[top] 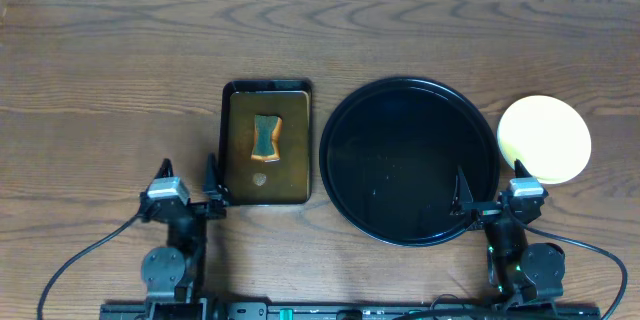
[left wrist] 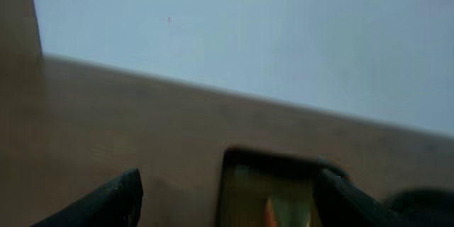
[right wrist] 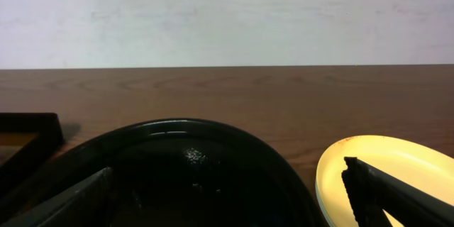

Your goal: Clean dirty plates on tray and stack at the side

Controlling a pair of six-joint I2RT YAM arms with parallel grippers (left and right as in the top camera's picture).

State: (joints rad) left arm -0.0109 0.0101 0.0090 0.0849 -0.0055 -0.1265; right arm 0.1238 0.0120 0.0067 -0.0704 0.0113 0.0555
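The large round black tray (top: 408, 160) lies right of centre with nothing on it; it also fills the lower part of the right wrist view (right wrist: 191, 177). A pale yellow plate (top: 545, 138) sits on the table just right of the tray, on top of a stack; a mint-blue edge shows under it in the right wrist view (right wrist: 397, 167). My right gripper (top: 490, 192) is open and empty at the tray's near right rim, beside the plate. My left gripper (top: 188, 185) is open and empty at the near left corner of the rectangular tray.
A smaller rectangular black tray (top: 266, 91) with a brownish bottom holds a sponge (top: 265, 137) left of the round tray; it shows blurred in the left wrist view (left wrist: 266, 184). Bare wooden table (top: 110, 90) spreads to the left and back.
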